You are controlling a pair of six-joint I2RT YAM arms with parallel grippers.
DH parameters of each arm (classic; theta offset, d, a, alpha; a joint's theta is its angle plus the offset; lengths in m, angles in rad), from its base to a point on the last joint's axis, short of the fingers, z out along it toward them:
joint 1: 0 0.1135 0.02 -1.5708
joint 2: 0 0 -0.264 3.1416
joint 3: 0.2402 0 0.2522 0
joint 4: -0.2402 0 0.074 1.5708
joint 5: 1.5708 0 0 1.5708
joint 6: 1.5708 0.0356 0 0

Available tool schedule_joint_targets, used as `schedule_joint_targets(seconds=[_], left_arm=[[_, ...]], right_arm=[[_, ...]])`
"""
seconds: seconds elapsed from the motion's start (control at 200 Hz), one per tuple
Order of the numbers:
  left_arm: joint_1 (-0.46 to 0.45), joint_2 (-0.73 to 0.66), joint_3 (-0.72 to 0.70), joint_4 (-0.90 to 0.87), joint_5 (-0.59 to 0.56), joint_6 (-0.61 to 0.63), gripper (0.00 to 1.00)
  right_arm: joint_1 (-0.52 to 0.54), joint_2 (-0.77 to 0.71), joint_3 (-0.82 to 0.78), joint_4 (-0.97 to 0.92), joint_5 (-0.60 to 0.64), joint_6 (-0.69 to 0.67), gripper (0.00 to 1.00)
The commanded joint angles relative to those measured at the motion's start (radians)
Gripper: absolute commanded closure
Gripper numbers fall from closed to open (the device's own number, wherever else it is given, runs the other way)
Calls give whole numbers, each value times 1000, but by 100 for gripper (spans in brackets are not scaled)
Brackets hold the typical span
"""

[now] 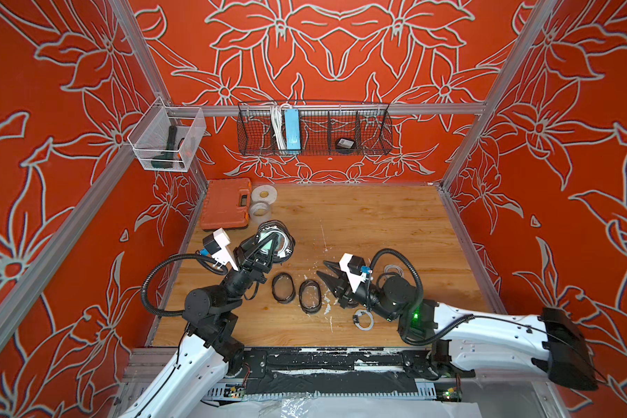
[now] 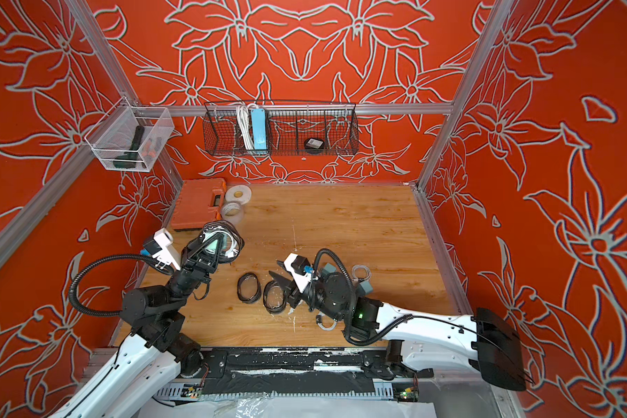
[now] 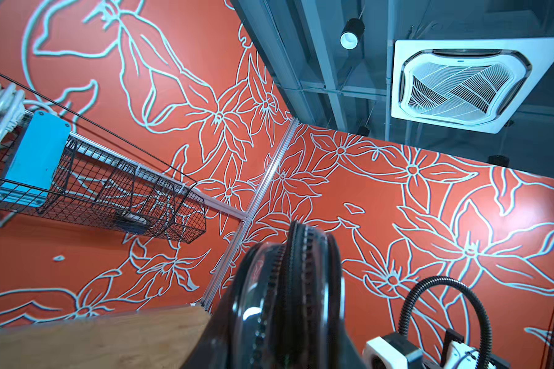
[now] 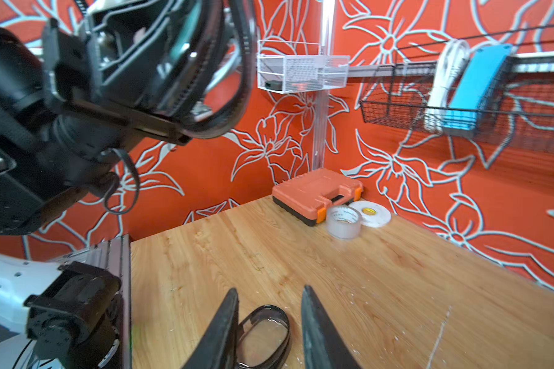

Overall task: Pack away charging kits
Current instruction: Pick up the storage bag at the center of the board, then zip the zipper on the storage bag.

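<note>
**One clear oval case (image 1: 286,237) held up, two lying on the counter (image 1: 377,224)**

In both top views the left tool (image 1: 276,237) sits left of centre, closed on the black zipper rim of the clear oval case and holding it off the counter. Through its clear side a teal adapter (image 1: 267,247) and a coiled white cable (image 1: 287,248) show. At the lower middle of the wood, two black-rimmed cases (image 1: 282,287) lie side by side, just apart, with only wood visible through them. The right tool (image 1: 322,267) hovers just right of them, jaws moderately apart with nothing between; the right wrist view shows one case on the wood below the fingers (image 4: 226,322). A loose white cable coil (image 1: 363,321) lies below the right arm (image 1: 485,333), another coil (image 1: 392,269) to its right, and two teal adapters (image 2: 329,269) peek out beside that arm in a top view.
</note>
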Motion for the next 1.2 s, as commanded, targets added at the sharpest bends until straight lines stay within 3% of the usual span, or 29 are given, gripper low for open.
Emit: schedule_joint_targets(seconds=[0.0, 0.395, 0.821, 1.196], left_arm=[[-6, -20, 5, 41, 2, -30, 100], [-8, 14, -12, 86, -15, -49, 100], [-10, 61, -17, 120, -19, -57, 100], [-11, 65, -20, 120, -19, -53, 100]], right_arm=[[52, 53, 105, 45, 59, -103, 66], [102, 246, 302, -3, 118, -145, 66], [101, 295, 354, -7, 148, -135, 65], [101, 323, 396, -36, 158, -99, 79]])
